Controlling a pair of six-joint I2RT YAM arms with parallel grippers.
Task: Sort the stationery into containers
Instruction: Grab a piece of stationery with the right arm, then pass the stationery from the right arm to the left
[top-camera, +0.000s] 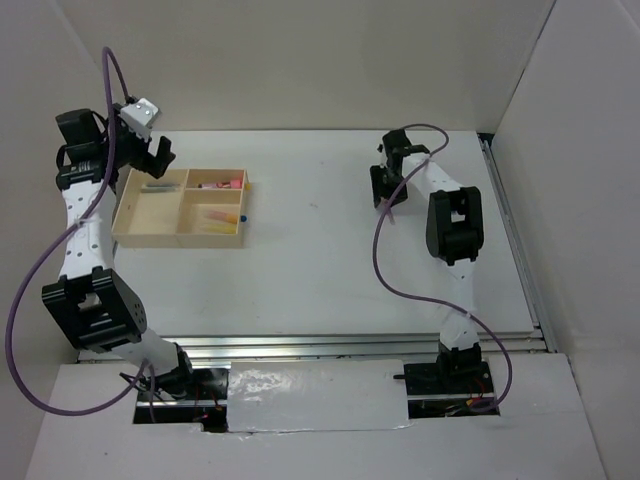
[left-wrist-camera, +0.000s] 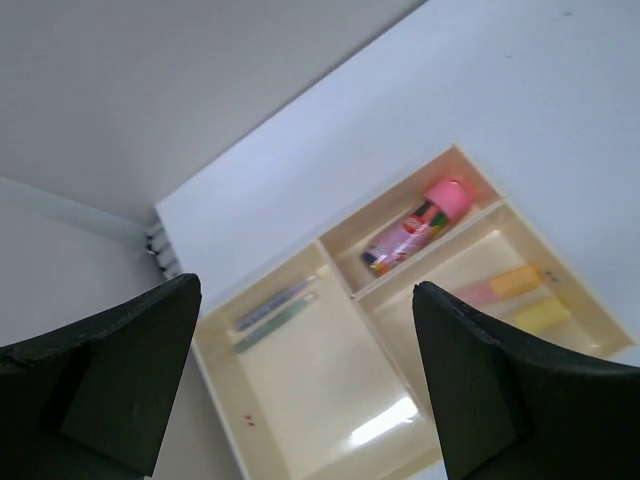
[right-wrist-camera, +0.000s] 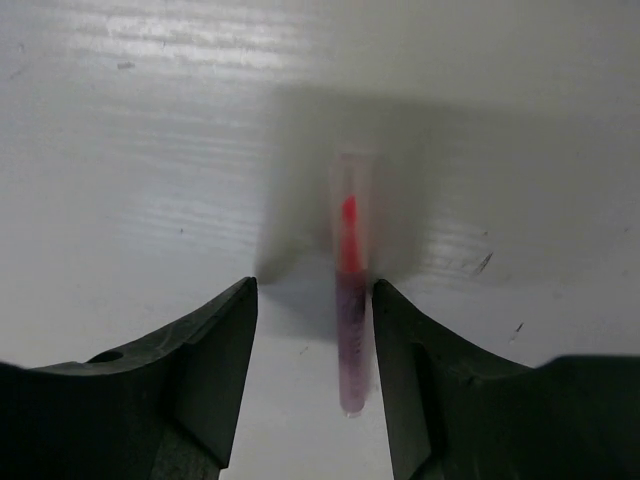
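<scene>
The pale wooden tray (top-camera: 150, 218) lies at the left of the table. Above its far left end hangs my left gripper (top-camera: 152, 152), wide open and holding nothing. In the left wrist view the tray (left-wrist-camera: 320, 385) holds two thin pens (left-wrist-camera: 275, 310) in one compartment. A fat pink glue stick lies in another, and pink and yellow markers (left-wrist-camera: 515, 292) in a third. At the far right, my right gripper (right-wrist-camera: 314, 290) is down at the table. A thin pink pen (right-wrist-camera: 350, 330) lies between its open fingers, close against the right finger (right-wrist-camera: 400, 350) and well apart from the left one.
White walls close in the table at the back and both sides. A metal rail (top-camera: 512, 235) runs along the right edge and another (top-camera: 350, 346) along the front. Purple cables (top-camera: 378, 255) loop beside each arm.
</scene>
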